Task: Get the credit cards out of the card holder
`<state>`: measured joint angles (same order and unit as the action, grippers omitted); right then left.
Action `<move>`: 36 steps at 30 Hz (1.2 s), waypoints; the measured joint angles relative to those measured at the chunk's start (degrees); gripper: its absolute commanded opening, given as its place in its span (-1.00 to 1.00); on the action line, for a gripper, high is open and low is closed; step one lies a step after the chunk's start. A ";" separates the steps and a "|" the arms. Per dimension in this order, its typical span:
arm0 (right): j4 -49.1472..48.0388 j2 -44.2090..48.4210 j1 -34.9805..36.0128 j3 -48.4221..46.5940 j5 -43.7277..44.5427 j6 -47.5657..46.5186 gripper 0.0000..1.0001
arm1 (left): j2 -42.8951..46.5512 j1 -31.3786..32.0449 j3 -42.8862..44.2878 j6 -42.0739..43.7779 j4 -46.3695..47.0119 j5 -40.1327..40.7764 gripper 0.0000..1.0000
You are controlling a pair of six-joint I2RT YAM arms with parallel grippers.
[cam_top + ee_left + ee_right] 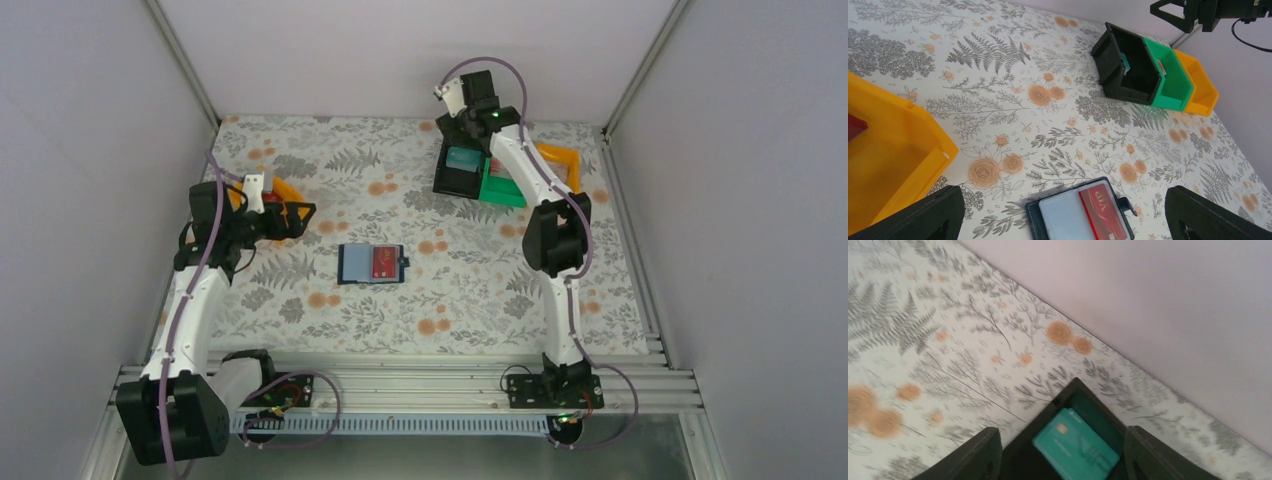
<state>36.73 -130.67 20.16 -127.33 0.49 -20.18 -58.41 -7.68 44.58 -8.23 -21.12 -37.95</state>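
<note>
The navy card holder (350, 264) lies open on the floral table with a red card (383, 263) in its right half. In the left wrist view the card holder (1035, 220) and its red card (1103, 210) sit low between my fingers. My left gripper (298, 218) (1063, 205) is open and empty, above the table left of the holder. My right gripper (468, 135) (1063, 452) is open above the black bin (1073, 390), where a teal card (1075, 445) lies. A red card edge (854, 126) shows in the yellow bin (893, 150).
The black bin (458, 180), a green bin (505, 188) and an orange bin (562, 160) stand together at the back right. The yellow bin (284, 190) stands at the left under my left arm. Walls enclose the table on three sides.
</note>
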 measured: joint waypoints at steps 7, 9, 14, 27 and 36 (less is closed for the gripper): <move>1.49 0.15 0.00 0.61 -6.58 12.50 -0.07 | 0.42 -0.09 -2.84 -0.02 1.14 0.02 1.00; 1.79 0.52 0.31 2.01 -9.27 17.03 -0.12 | 0.55 -0.04 -4.59 -0.48 1.57 -0.02 1.00; 1.53 8.02 2.95 13.90 -11.54 24.04 -0.11 | 0.83 1.57 -10.69 -3.19 3.02 -0.28 0.99; 0.33 18.84 25.79 42.10 -17.29 36.37 0.03 | -13.03 8.26 -16.02 -9.22 11.85 0.04 1.00; -0.87 18.40 25.46 48.48 -13.94 41.18 0.13 | -20.85 10.75 -18.03 -12.04 18.34 -1.07 1.00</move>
<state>35.86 -112.27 45.63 -78.85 -13.45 20.99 -79.26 3.07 26.55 -20.27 -2.79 -39.03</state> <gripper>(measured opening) 0.568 0.998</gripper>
